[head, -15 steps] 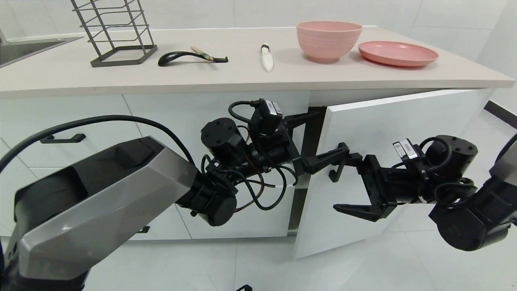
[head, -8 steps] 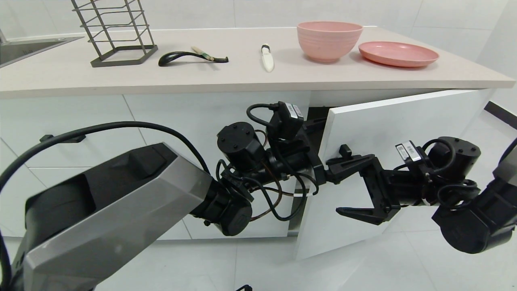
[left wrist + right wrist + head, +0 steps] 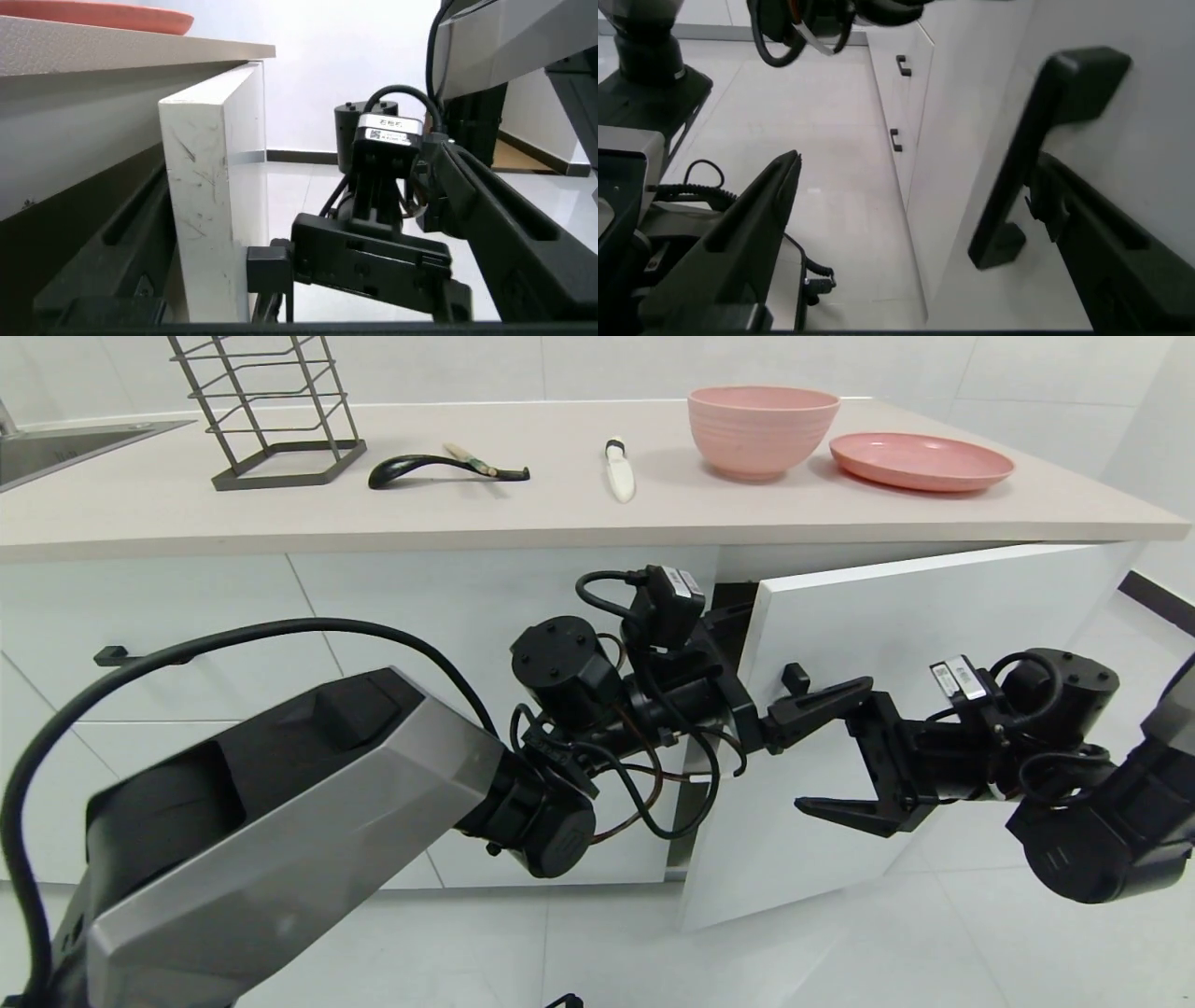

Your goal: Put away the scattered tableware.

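Observation:
On the countertop (image 3: 467, 523) lie a black spoon (image 3: 397, 469), chopsticks (image 3: 467, 457), a white utensil (image 3: 618, 474), a pink bowl (image 3: 763, 427) and a pink plate (image 3: 920, 459). Below them a white cabinet door (image 3: 934, 635) stands partly ajar. My left gripper (image 3: 747, 663) is open at the door's free edge (image 3: 210, 205), one finger inside the gap and one outside. In front of the door my right gripper (image 3: 789, 765) is open, and the black door handle (image 3: 1046, 159) stands between its fingers without being clamped.
A wire dish rack (image 3: 271, 411) stands at the counter's back left beside a sink (image 3: 65, 443). Closed drawers with black handles (image 3: 126, 656) fill the cabinet front to the left. White floor tiles (image 3: 840, 952) lie below the door.
My left gripper moved right to the door's edge. My right gripper drew back to the right, away from the handle. The door has barely moved.

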Robot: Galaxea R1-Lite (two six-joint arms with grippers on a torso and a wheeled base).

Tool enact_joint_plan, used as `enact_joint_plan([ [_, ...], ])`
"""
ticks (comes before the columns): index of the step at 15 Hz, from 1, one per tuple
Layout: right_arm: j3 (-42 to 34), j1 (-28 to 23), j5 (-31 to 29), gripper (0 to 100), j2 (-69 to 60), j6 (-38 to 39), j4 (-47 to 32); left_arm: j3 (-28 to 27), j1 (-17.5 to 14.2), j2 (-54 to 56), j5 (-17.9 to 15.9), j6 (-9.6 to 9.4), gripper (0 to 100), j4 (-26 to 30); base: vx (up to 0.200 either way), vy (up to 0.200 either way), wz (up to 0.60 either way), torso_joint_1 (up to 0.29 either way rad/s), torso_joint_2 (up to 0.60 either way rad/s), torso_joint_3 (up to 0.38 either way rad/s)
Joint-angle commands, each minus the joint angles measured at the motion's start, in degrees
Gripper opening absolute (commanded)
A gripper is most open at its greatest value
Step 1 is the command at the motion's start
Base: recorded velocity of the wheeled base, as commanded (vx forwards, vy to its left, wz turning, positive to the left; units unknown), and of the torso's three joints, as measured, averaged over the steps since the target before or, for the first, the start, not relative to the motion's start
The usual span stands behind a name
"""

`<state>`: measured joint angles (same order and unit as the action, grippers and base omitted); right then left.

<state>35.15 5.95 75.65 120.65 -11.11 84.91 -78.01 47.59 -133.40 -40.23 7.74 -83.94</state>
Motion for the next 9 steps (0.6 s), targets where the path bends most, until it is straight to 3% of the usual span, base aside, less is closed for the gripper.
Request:
enact_joint_plan([
  [1,0.2,-0.9,-1.0,100,1.4,0.0,0.0,0.0,0.4,0.0,-0.8,-0.01,100,-0.2,0.0,0.0,0.0,0.0,0.0,0.0],
  [5,-1.6,-1.0,-0.9,100,0.4,-0.1,0.0,-0.1,0.7,-0.5,-0.8,1.31,100,-0.2,0.0,0.0,0.0,0.0,0.0,0.0],
  [9,-10.3,-4.7,-1.0,100,-7.6,-0.6,-0.1,-0.7,0.8,-0.9,-0.8,1.84,100,-0.3,0.0,0.0,0.0,0.0,0.0,0.0],
])
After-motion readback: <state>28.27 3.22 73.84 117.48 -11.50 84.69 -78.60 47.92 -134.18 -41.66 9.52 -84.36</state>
